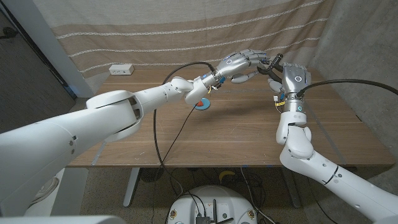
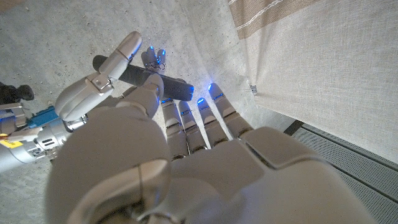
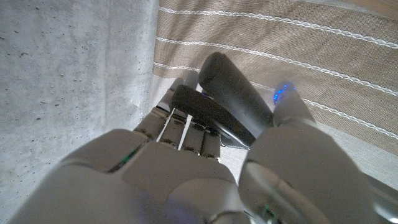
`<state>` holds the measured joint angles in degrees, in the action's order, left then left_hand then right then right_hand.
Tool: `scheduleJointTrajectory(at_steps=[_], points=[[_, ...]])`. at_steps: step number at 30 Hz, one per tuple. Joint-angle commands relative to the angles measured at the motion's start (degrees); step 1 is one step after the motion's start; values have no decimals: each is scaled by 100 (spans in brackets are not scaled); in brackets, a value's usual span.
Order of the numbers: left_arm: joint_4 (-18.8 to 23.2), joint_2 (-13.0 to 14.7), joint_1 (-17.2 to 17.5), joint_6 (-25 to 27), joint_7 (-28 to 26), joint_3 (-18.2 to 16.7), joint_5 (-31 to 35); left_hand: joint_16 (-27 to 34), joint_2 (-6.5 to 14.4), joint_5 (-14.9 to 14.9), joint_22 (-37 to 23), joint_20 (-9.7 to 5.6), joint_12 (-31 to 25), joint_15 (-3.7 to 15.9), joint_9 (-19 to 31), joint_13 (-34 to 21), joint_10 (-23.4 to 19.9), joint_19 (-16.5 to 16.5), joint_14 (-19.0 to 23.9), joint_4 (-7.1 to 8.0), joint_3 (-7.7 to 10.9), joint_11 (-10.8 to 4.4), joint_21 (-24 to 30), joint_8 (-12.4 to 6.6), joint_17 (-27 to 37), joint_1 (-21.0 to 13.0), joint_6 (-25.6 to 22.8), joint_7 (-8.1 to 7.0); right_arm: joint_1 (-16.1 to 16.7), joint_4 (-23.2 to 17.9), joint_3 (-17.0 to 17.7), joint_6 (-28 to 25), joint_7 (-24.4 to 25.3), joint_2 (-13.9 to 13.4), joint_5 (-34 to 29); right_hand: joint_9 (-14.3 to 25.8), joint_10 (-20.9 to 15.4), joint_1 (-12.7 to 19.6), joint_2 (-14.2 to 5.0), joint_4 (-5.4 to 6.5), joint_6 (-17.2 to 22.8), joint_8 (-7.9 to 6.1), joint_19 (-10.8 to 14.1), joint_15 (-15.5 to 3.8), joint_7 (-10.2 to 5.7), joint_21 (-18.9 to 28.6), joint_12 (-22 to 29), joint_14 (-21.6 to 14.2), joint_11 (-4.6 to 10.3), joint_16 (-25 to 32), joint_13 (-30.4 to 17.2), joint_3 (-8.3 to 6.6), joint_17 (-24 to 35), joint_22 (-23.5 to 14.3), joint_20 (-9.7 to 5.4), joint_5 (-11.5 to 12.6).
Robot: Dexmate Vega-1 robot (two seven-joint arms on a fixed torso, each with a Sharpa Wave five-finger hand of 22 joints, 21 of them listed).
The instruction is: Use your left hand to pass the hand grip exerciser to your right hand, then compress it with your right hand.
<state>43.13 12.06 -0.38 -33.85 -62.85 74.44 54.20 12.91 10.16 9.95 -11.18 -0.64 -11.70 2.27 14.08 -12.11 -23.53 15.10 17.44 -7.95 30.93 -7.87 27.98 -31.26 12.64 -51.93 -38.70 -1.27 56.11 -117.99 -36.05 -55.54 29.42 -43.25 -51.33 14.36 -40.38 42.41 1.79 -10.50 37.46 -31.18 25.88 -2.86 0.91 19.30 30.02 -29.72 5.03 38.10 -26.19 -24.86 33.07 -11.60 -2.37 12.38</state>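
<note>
Both hands meet above the table's far right: left hand [image 1: 239, 64] and right hand [image 1: 292, 77] each grip the hand grip exerciser [image 1: 272, 63]. Releasing early, before the right's fingers settle, could drop it.

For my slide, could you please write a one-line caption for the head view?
Above the wooden table, the left hand and right hand meet on the black hand grip exerciser mid-handover.

A wooden table [image 1: 211, 140] stands before a striped beige curtain. On it, a white power strip [image 1: 122, 70] lies near the far left corner, and a small blue disc with an orange centre [image 1: 202, 104] rests toward the middle.
</note>
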Motion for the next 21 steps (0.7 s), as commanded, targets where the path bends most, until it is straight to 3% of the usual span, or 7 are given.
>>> scheduleJointTrajectory(at_steps=[1,6,10,12,18,21], points=[[38,-60,315,138,-115,-587,519,34,-15,23,-19,0,-30,652,2511,-27,-76,59,83,-25,1,-38,40,-1377,2,30,-69,-140,61,166,107,250,379,141,12,-5,-597,1109,-970,9,1226,-49,59,-1004,-782,33,43,-63,525,-12,-22,-54,11,-30,-26,22],[83,-143,607,150,-115,-1181,923,46,-91,22,-16,13,-45,662,2475,-25,-128,91,142,-102,-37,-72,59,-1399,-21,8,-115,-218,68,215,128,321,491,181,9,-9,-626,1142,-965,11,1242,-60,66,-1009,-776,45,52,-80,525,-22,-35,-65,14,-29,-24,27],[85,-172,700,159,-115,-1340,926,34,-196,29,-12,18,-25,638,2429,-23,-91,93,152,-185,-99,-68,66,-1385,-51,-21,-82,-292,70,232,140,363,555,210,-1,-12,-633,1165,-954,14,1240,-64,63,-1008,-773,52,53,-83,526,-37,-47,-71,14,-29,-26,31],[104,-155,701,181,-115,-1320,892,25,-220,42,-9,41,-2,608,2379,-22,-34,87,144,-204,-140,-58,69,-1291,-64,-36,129,-327,74,232,147,378,564,219,4,-13,-634,1174,-952,17,1253,-71,62,-1007,-767,55,52,-87,533,-41,-52,-73,15,-29,-24,33],[90,-125,673,157,-115,-1271,804,-64,-744,50,21,95,78,535,1818,-4,417,14,98,-164,-634,-36,23,-569,-153,255,1203,-288,53,241,130,360,529,237,-40,-16,-656,1194,-941,27,1255,-78,58,-1001,-765,65,57,-92,535,-59,-67,-75,17,-29,-27,36],[-16,-149,637,0,-115,-1290,796,-83,-956,20,29,89,80,529,1613,-2,534,7,89,-114,-831,-48,-3,-351,-163,480,1439,-379,49,237,132,352,505,244,-44,-18,-663,1197,-934,36,1254,-81,57,-994,-767,71,57,-86,530,-81,-76,-77,11,-29,-24,38]])
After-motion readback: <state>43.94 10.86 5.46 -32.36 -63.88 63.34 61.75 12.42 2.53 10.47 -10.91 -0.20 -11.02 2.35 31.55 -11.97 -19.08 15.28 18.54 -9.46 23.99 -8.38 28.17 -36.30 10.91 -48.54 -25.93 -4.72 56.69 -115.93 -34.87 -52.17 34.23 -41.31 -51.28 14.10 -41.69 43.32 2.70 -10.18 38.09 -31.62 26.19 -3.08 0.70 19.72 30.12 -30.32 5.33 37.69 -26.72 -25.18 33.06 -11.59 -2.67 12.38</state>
